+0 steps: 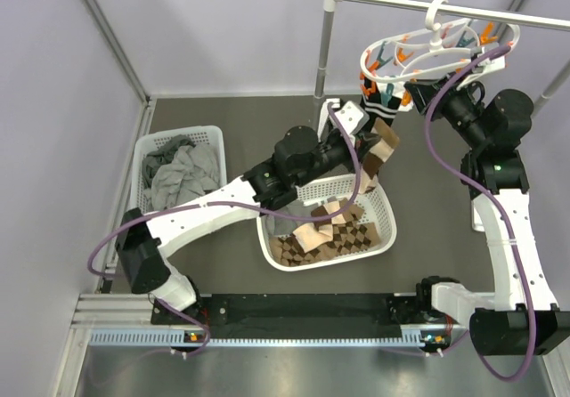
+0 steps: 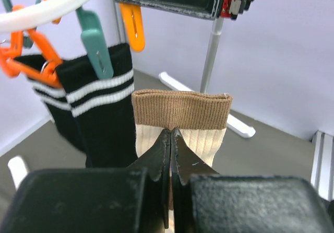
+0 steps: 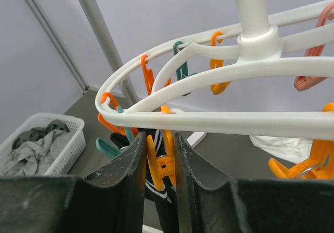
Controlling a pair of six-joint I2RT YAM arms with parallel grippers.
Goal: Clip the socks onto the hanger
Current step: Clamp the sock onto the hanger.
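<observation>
One ribbed sock (image 2: 198,120), one plastic peg (image 3: 159,165)

Ribbed tan sock (image 2: 180,113), smooth glossy plastic hanger (image 3: 235,120) (orange peg (image 3: 155,162) likewise), matt black left tool (image 2: 171,139)

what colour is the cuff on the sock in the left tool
The sock cuff is tan, the leg below cream; clearest in the left wrist view.

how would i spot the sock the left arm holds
Find the white hanger on the rail at the far right. Below it, beside the clipped black sock, the left end effector pinches the sock. It alone has a tan cuff over cream ribbing, not white stripes.
</observation>
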